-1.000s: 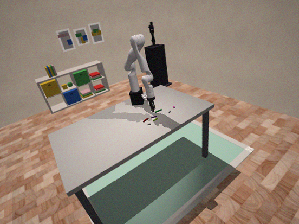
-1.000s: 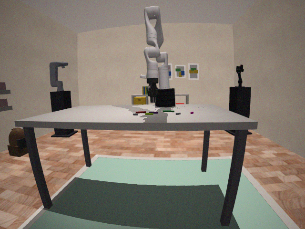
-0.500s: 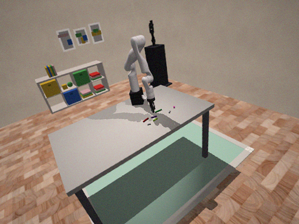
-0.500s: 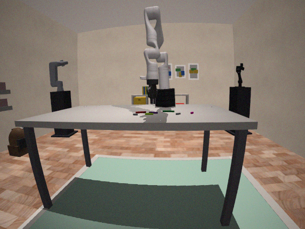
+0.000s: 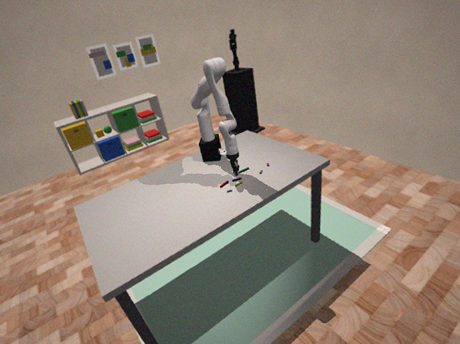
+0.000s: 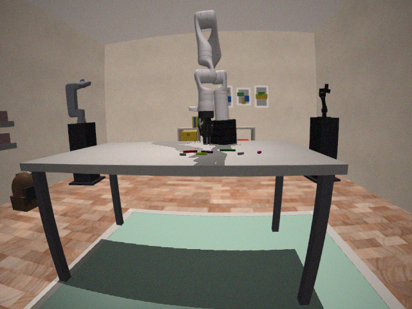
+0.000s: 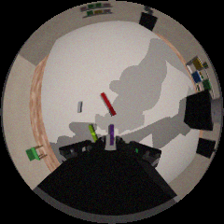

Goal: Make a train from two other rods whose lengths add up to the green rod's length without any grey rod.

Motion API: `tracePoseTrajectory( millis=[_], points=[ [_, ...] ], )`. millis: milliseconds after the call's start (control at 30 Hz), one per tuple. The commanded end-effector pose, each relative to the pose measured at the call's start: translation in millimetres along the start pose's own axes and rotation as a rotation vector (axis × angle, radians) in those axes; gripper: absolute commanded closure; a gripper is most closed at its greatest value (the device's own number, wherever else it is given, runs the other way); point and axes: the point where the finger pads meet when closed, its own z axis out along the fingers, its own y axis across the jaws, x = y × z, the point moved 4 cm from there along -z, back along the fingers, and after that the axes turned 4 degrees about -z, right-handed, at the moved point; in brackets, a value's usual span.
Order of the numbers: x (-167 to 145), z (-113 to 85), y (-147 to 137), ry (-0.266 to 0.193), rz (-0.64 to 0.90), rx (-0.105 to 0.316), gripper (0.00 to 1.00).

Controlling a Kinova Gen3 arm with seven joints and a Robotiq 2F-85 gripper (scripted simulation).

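Observation:
Several rods lie on the grey table's far right part. The green rod lies just beyond the purple rod. The lime rod lies just in front of the purple one, and the red rod to its left. The small magenta rod lies apart at the right. My gripper points straight down and hovers just above the purple rod. Its fingers are narrowed, with a gap, and hold nothing. In the wrist view the purple rod shows between the fingertips, with the lime rod and the red rod beside it.
Two short grey rods lie on the table, one at the front left of the group and one to the right. The arm's black base stands at the table's far edge. The table's right edge is near the magenta rod.

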Motion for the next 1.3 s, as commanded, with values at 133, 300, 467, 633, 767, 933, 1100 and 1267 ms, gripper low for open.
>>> tracePoseTrajectory(
  millis=[133, 300, 467, 633, 767, 933, 1100, 1267],
  points=[
    [0, 11.8, 2, 0.001, -0.001, -0.006, 0.76],
    [0, 17.7, 2, 0.001, -0.001, -0.006, 0.76],
    [0, 20.3, 2, 0.001, -0.001, -0.006, 0.76],
    [0, 23.1, 2, 0.001, -0.001, -0.006, 0.76],
    [0, 23.9, 2, 0.001, -0.001, -0.006, 0.76],
    [0, 24.1, 2, 0.001, -0.001, -0.006, 0.76],
    [0, 24.1, 2, 0.001, -0.001, -0.006, 0.76],
    [0, 24.1, 2, 0.001, -0.001, -0.006, 0.76]
  ],
)
